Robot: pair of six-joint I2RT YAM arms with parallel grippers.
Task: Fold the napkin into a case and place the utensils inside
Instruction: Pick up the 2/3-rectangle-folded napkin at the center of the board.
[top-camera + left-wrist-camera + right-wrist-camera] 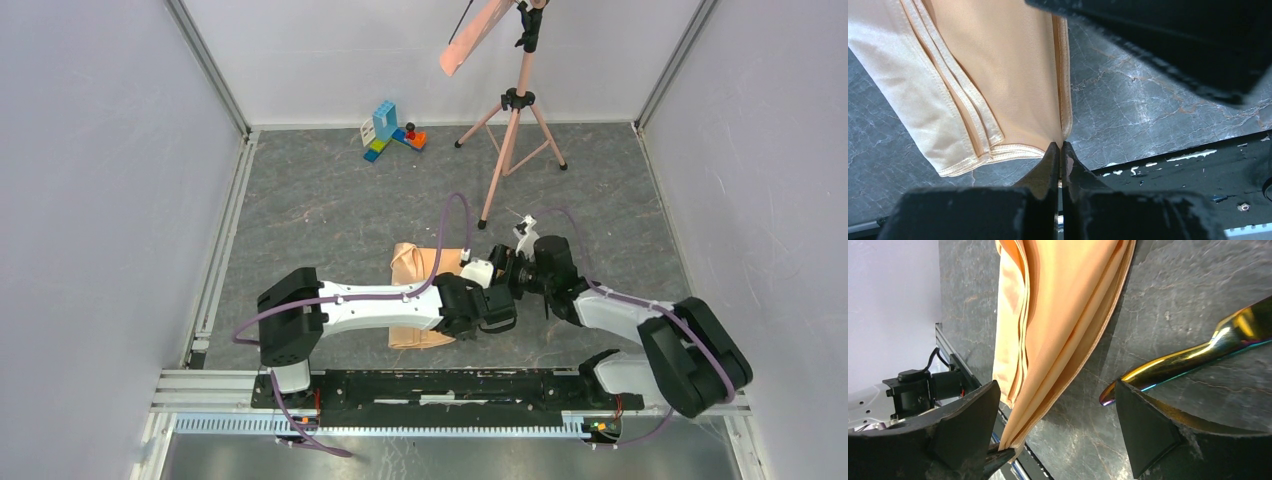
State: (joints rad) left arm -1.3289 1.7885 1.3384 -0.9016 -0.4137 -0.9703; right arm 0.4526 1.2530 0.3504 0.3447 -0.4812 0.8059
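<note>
Two arms lean in together over the middle of the grey marbled table [320, 210], where the peach napkin [420, 262] lies folded into several layers, its stitched edges stacked along one side. The left gripper [1060, 150] has its fingers pressed together, pinching the napkin at a corner of the fold. The right gripper [1057, 390] hangs low with its fingers spread wide apart, holding nothing. The napkin's long edge runs between them, and the rounded end of an iridescent gold-purple piece of cutlery [1188, 357] lies on the table just beside one finger. Far back stand a pink tripod [512, 130] and some toy blocks [390, 130].
</note>
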